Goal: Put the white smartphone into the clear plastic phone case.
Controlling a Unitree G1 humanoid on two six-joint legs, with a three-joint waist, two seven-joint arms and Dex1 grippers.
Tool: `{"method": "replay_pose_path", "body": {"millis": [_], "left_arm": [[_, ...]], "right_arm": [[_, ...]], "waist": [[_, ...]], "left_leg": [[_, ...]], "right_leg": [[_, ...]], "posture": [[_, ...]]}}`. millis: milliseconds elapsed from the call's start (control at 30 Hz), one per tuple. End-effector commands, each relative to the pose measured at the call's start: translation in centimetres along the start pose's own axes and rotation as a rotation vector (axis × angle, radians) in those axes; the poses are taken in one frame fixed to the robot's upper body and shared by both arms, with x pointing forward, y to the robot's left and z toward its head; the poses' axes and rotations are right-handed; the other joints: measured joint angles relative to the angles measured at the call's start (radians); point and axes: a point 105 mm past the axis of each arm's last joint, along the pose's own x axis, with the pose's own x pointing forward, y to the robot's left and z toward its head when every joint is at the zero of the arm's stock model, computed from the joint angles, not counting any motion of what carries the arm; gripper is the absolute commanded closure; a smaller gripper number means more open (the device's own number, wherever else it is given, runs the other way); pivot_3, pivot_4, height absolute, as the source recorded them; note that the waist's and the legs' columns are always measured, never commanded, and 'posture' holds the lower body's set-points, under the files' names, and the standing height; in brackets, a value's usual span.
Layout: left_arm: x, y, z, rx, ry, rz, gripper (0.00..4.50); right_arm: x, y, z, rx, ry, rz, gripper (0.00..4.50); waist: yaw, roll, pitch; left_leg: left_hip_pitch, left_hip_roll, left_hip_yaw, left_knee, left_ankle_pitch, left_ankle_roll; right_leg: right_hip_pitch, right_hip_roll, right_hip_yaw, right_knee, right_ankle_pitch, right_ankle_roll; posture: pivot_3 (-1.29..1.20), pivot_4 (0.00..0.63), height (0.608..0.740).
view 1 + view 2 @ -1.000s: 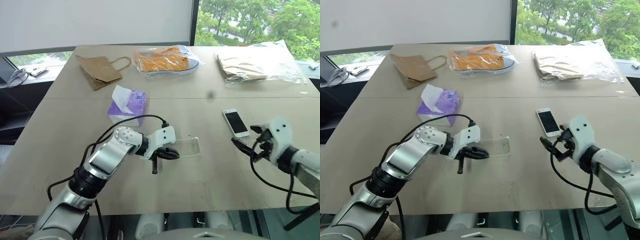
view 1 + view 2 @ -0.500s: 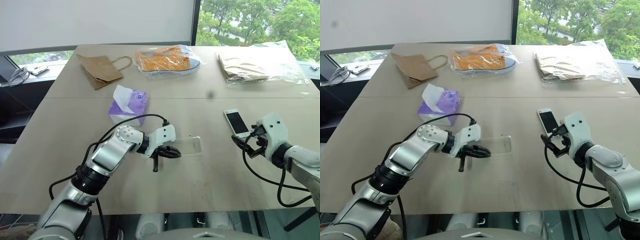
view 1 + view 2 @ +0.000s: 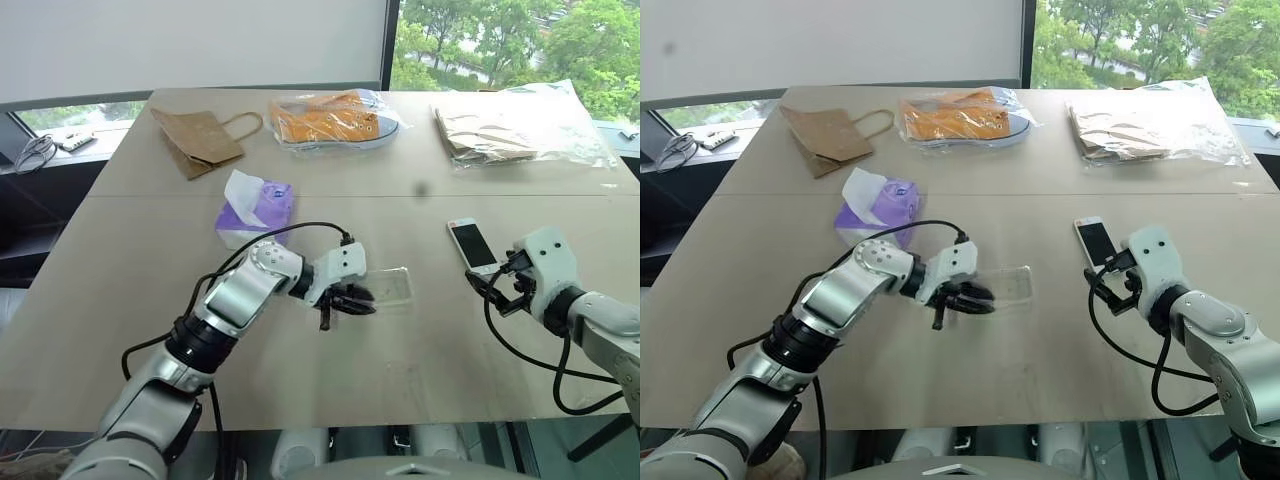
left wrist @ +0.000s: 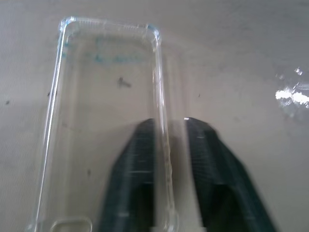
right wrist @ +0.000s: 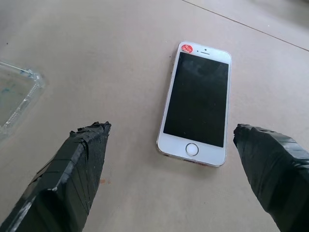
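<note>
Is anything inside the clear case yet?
No. The case lies empty on the table; the tabletop shows through it. The left gripper's fingers straddle one side wall, one finger inside and hiding part of the floor. The phone lies apart, screen up, before the open right gripper.

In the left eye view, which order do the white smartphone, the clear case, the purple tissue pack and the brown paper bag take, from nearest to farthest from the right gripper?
From the right gripper:
1. White smartphone, just ahead of it.
2. Clear phone case, to its left, mid-table.
3. Purple tissue pack, further left.
4. Brown paper bag, far left corner.
</note>
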Motion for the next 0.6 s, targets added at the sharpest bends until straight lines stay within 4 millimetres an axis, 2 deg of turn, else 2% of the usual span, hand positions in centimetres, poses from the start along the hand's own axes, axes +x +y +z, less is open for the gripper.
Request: {"method": "replay_pose_path", "body": {"millis": [33, 133, 200, 333, 533, 600], "left_arm": [[-1.0, 0.0, 1.4, 0.011, -0.049, -0.002, 1.91], [-2.5, -0.1, 2.0, -0.009, -0.103, 0.026, 0.55], [-4.7, -0.2, 3.3, -0.044, -0.241, 0.094, 0.15], [-8.2, -1.0, 4.7, -0.060, -0.456, 0.226, 0.15], [-10.9, -1.4, 4.0, -0.008, -0.484, 0.402, 0.15], [-11.3, -1.9, 3.6, 0.002, -0.481, 0.422, 0.15]], "right_arm": [[0.0, -0.2, 1.1, -0.013, -0.051, -0.015, 0.00], [0.9, -0.5, 0.9, 0.038, -0.047, -0.038, 0.00], [1.9, -1.2, 0.9, 0.069, -0.052, -0.104, 0.00], [3.1, -0.9, 0.5, 0.087, -0.025, -0.110, 0.00], [4.7, -1.0, -0.3, 0.109, 0.016, -0.109, 0.00], [5.1, -1.3, -0.6, 0.112, 0.033, -0.116, 0.00]], "waist": [[0.000, 0.000, 0.000], [-0.005, 0.000, 0.000], [-0.006, 0.000, 0.000], [-0.009, 0.000, 0.001], [-0.002, 0.000, 0.001], [-0.003, 0.000, 0.001]], "left_leg": [[0.000, 0.000, 0.000, 0.000, 0.000, 0.000], [0.000, 0.001, 0.000, 0.000, 0.000, 0.000], [0.000, 0.001, 0.000, -0.001, 0.000, 0.000], [0.000, 0.001, 0.001, -0.001, 0.000, 0.000], [0.000, 0.000, 0.001, -0.001, 0.000, 0.000], [0.000, 0.000, 0.002, -0.001, 0.000, 0.000]], "right_leg": [[0.000, 0.000, 0.000, 0.000, 0.000, 0.000], [-0.001, 0.001, 0.001, 0.000, 0.000, 0.000], [-0.001, 0.001, 0.001, 0.000, 0.000, 0.000], [-0.002, 0.001, 0.001, 0.000, 0.001, -0.001], [-0.002, 0.000, 0.001, 0.000, 0.002, -0.002], [-0.002, 0.000, 0.001, 0.000, 0.002, -0.003]], "posture": [[0.00, 0.150, 0.740], [0.00, 0.150, 0.740], [0.00, 0.150, 0.740], [0.00, 0.150, 0.740], [0.00, 0.150, 0.740], [0.00, 0.150, 0.740]]}}
